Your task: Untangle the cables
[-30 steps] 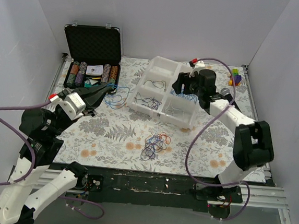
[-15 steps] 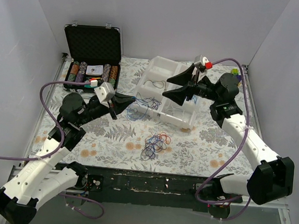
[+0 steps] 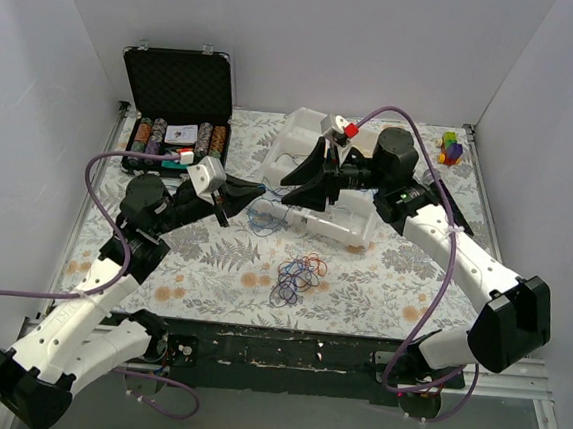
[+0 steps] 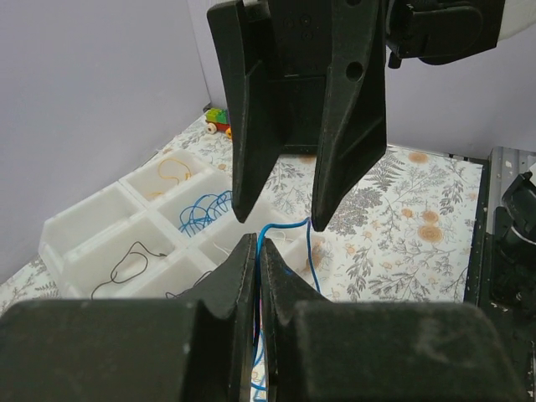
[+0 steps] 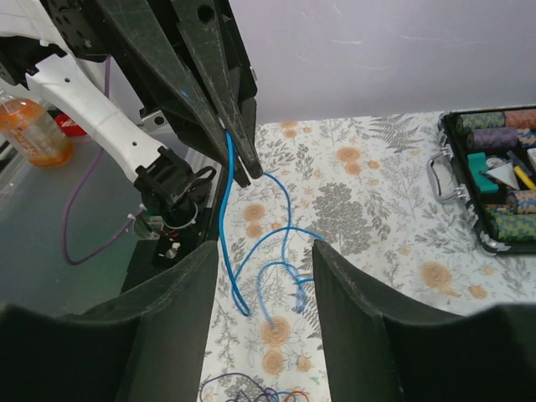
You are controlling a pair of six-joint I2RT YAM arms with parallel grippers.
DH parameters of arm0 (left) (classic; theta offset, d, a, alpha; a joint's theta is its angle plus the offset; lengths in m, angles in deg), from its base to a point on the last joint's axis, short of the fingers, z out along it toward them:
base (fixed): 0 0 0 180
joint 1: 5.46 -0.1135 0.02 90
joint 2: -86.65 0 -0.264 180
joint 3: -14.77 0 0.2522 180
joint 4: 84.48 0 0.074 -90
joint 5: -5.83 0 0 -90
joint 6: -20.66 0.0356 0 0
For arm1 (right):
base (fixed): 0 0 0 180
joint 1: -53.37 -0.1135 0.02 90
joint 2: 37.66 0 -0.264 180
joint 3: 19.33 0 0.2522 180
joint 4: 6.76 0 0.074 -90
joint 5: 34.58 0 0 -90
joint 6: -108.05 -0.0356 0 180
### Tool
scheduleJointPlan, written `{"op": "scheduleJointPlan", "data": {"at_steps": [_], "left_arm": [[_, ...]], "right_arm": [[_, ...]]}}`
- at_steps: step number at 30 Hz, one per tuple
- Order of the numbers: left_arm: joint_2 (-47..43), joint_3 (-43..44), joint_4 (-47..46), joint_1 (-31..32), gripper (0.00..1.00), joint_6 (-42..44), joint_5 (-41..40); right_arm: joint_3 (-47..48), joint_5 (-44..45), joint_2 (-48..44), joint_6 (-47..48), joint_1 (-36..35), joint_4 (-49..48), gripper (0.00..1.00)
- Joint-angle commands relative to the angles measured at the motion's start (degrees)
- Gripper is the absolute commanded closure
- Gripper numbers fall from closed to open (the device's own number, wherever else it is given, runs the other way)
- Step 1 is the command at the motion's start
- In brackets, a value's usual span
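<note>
A tangle of blue, orange, red and black cables (image 3: pixel 298 274) lies on the floral table in front of the white tray (image 3: pixel 351 223). My left gripper (image 3: pixel 245 192) is shut on a blue cable (image 3: pixel 262 218), whose loops hang down to the table. In the left wrist view the cable (image 4: pixel 308 251) runs out of the shut left gripper (image 4: pixel 256 244). My right gripper (image 3: pixel 305 176) is open and empty, facing the left one, its fingers (image 4: pixel 348 126) just beyond the cable. In the right wrist view the blue cable (image 5: pixel 224 209) hangs between the open right gripper's (image 5: pixel 266 247) fingers.
The white tray (image 4: pixel 84 222) has compartments holding sorted blue (image 4: pixel 203 213), black (image 4: pixel 126 268) and orange (image 4: pixel 167 170) cables. An open black case (image 3: pixel 177 85) of chips stands at the back left. A small coloured toy (image 3: pixel 452 147) sits at the back right. An orange bottle (image 5: pixel 33 130) stands off the table.
My left gripper carried the blue cable rightward to the table's middle. My right gripper left the tray, narrowed and swung left to face the left gripper.
</note>
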Motion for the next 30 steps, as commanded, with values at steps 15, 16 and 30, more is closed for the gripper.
{"op": "scheduleJointPlan", "data": {"at_steps": [15,16,30], "left_arm": [[0.42,1.12,-2.28,-0.26,0.67,1.58,-3.56],[0.07,1.04,-1.85,-0.26,0.57,2.02,-4.26],[-7.14,0.42,3.34,-0.26,0.25,5.45,-6.38]], "right_arm": [[2.53,18.85,-1.01,9.29,-1.97,10.70,0.99],[2.53,23.59,-1.10,10.44,-1.53,12.03,0.99],[0.68,46.48,5.57,16.60,10.60,13.80,0.99]]}}
